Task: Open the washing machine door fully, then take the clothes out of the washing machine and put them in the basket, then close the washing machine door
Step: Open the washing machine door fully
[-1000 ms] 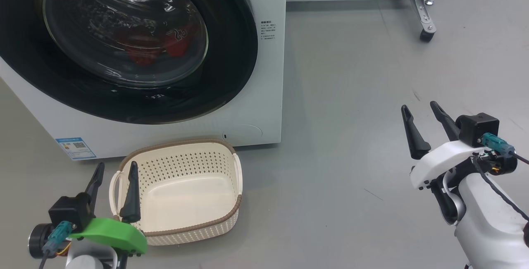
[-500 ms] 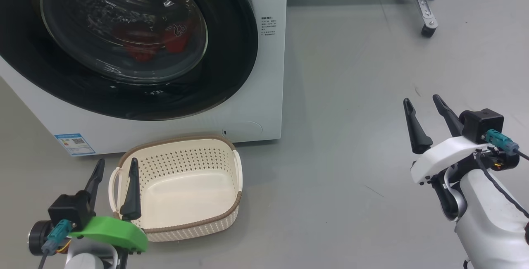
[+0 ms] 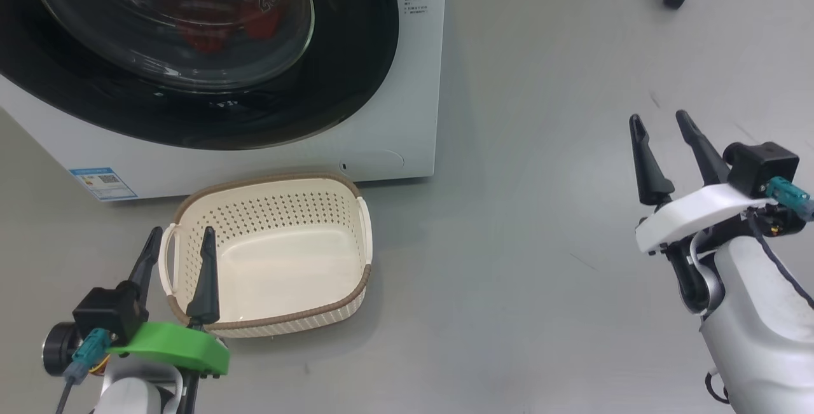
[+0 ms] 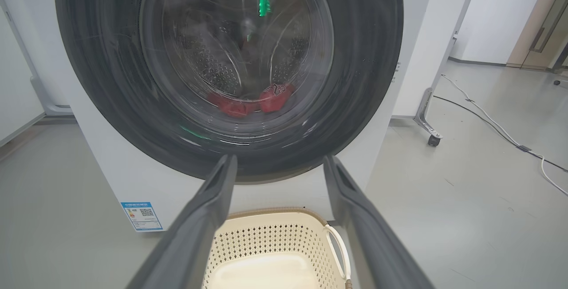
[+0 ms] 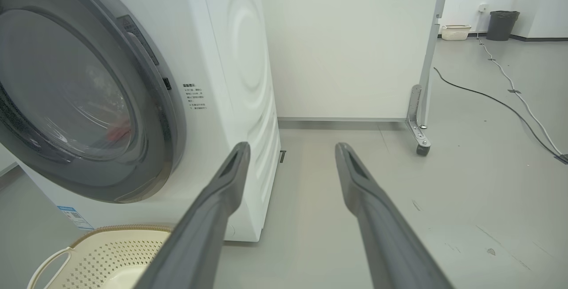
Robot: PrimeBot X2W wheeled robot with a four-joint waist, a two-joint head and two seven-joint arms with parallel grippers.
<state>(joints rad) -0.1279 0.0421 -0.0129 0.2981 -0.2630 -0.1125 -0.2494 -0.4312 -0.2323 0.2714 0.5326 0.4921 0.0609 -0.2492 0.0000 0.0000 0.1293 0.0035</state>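
Note:
The white washing machine [image 3: 407, 83] fills the upper left of the head view. Its door [image 3: 343, 83], black-rimmed with a glass bowl, lies shut against the front. Red clothes [image 3: 216, 13] show through the glass, also seen as clothes [image 4: 253, 102] in the left wrist view behind the door [image 4: 106, 85]. The empty cream basket [image 3: 267, 207] stands on the floor in front of the machine. My left gripper [image 3: 181, 239] is open at the basket's near left rim. My right gripper [image 3: 658, 118] is open over bare floor, well right of the machine [image 5: 239, 80].
A white panel on a caster leg [image 5: 419, 133] stands behind and to the right of the machine. Cables [image 5: 510, 98] run across the grey floor farther right, near a small basket [image 5: 452, 32] and a dark bin [image 5: 501, 25] by the far wall.
The head camera has tilted, so machine and basket sit higher in the picture. The right gripper has risen slightly in the view. Both grippers stay open; the door stays shut.

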